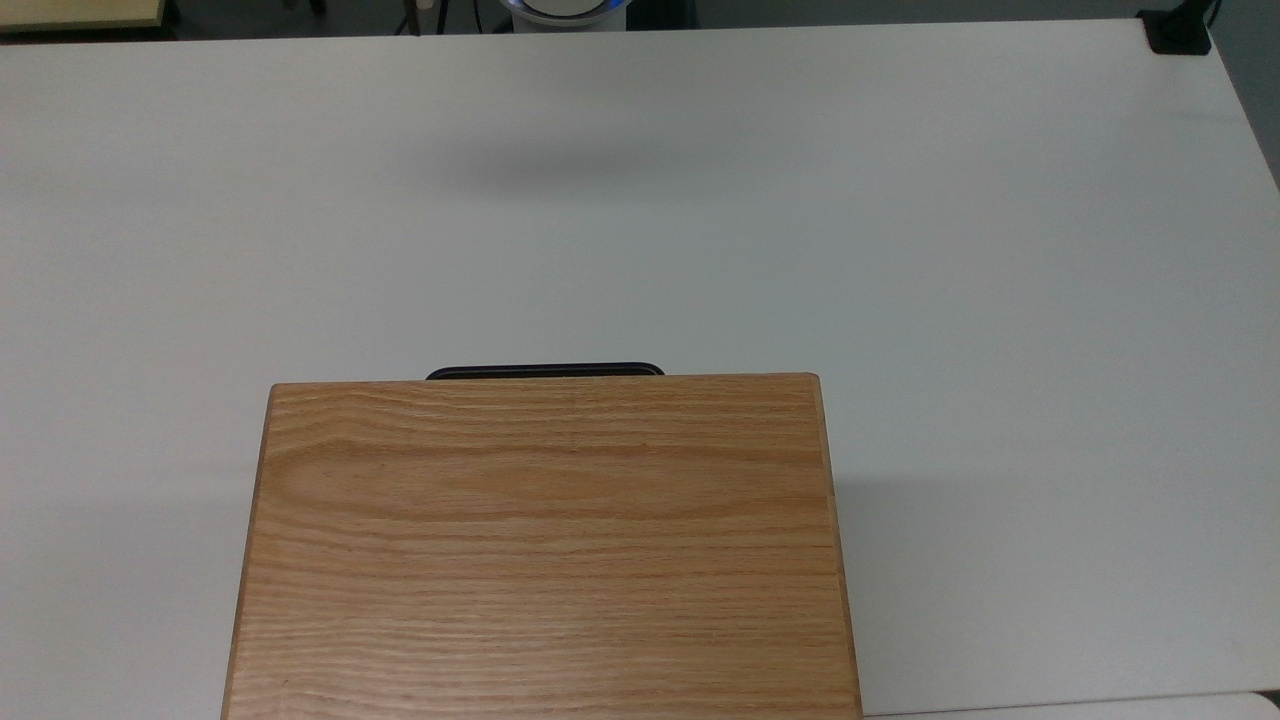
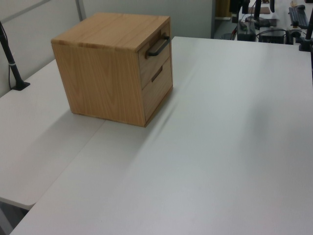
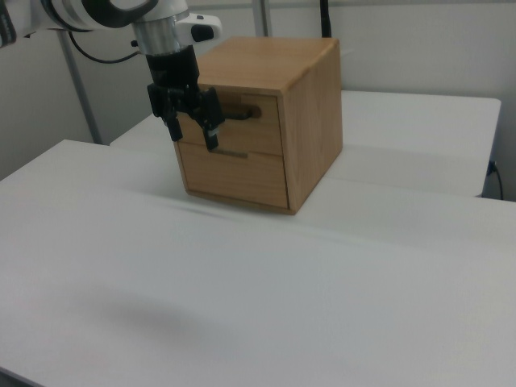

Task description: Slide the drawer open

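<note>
Standing on the white table (image 2: 234, 147), the light oak wooden cabinet (image 2: 105, 83) holds two stacked drawer fronts. In the left view it sits in the upper left of the frame; in the right view it sits at upper centre; in the top view its wide grained top (image 1: 545, 550) fills the lower middle of the frame.

The upper drawer with the flat oak front panel (image 3: 246, 129) sits flush with the cabinet face, shut, and carries a long, slim black bar handle (image 2: 158, 46). In the top view that handle shows as a dark strip just above the cabinet top's far edge (image 1: 545, 371). Below it lies a second drawer front (image 2: 157, 88) with a dark recessed slot.

In the right view the black two-finger gripper (image 3: 194, 137) hangs from the white and silver arm (image 3: 121, 12) in the upper left of the frame, pointing downward in front of the upper drawer's panel, well short of the handle. Its jaws are spread apart and released, holding nothing; neither finger touches the handle or the panel. The arm's white round base (image 1: 565, 10) shows at the top edge of the top view, beyond the table's far side.
</note>
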Controlling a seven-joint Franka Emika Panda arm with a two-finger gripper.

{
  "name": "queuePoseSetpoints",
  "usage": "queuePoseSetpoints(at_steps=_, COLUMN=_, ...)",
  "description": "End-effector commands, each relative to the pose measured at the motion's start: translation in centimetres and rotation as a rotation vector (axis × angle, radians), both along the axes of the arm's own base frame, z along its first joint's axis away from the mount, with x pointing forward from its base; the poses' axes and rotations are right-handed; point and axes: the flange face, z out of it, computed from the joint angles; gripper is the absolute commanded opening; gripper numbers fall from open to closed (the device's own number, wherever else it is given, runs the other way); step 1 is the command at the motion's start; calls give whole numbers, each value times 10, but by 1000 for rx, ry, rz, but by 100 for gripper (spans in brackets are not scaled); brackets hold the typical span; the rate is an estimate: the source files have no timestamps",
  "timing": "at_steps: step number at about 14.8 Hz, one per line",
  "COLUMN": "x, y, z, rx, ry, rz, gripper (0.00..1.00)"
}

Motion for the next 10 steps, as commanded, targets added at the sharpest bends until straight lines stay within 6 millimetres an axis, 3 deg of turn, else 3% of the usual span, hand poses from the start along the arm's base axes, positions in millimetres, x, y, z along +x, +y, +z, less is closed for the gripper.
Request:
queuePoseSetpoints(at_steps=1, x=-2, y=13, z=-5, rx=5, ry=3, rz=19, gripper=100)
queuePoseSetpoints(at_steps=10, x=-2, y=14, z=-5, rx=-7, ry=5, rz=19, gripper=100)
